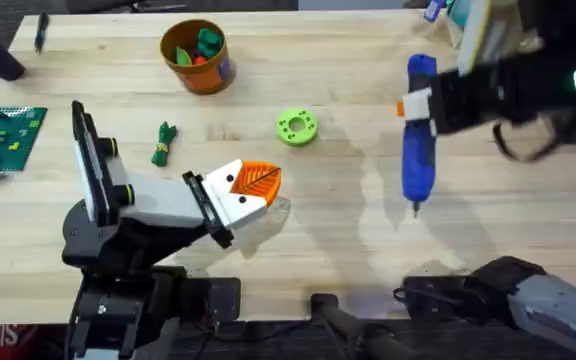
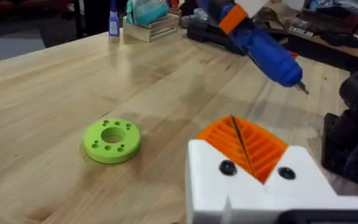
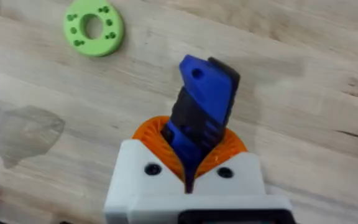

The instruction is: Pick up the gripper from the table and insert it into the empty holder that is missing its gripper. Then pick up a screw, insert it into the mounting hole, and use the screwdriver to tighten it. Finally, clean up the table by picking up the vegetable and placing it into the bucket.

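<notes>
Wooden table (image 1: 348, 215), right claw (image 3: 188, 168) gripping screwdriver (image 1: 417, 135)

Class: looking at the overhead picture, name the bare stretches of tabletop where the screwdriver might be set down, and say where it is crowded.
Bare wood lies between the lime-green disc and the screwdriver, and along the far edge right of the bucket. It is crowded around the left gripper, the vegetable and the brick plate.

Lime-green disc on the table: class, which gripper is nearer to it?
Left. The left gripper sits just beside the lime-green disc; the right gripper, clamping the blue screwdriver, is farther off.
</notes>
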Robot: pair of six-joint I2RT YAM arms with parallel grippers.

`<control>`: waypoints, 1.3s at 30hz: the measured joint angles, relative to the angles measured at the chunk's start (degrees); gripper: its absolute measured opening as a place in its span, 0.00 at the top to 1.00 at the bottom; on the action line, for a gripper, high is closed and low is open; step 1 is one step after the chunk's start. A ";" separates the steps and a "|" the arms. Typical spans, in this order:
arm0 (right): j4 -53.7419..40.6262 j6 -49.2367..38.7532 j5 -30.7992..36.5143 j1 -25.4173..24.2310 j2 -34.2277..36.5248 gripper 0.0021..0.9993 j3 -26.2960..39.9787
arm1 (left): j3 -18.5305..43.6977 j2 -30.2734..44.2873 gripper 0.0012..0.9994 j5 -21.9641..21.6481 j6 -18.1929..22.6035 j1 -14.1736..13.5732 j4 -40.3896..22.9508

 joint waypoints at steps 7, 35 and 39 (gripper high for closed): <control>15.03 5.09 0.22 2.49 -15.36 0.99 -14.77 | 0.00 0.00 0.98 0.00 0.00 0.00 0.00; 79.77 -6.74 -26.20 22.09 -3.25 0.99 -19.63 | 0.00 0.00 0.98 0.00 0.00 0.00 0.00; 83.38 -8.87 -26.80 25.35 -0.14 0.99 -19.63 | 0.00 0.00 0.98 0.00 0.00 0.00 0.00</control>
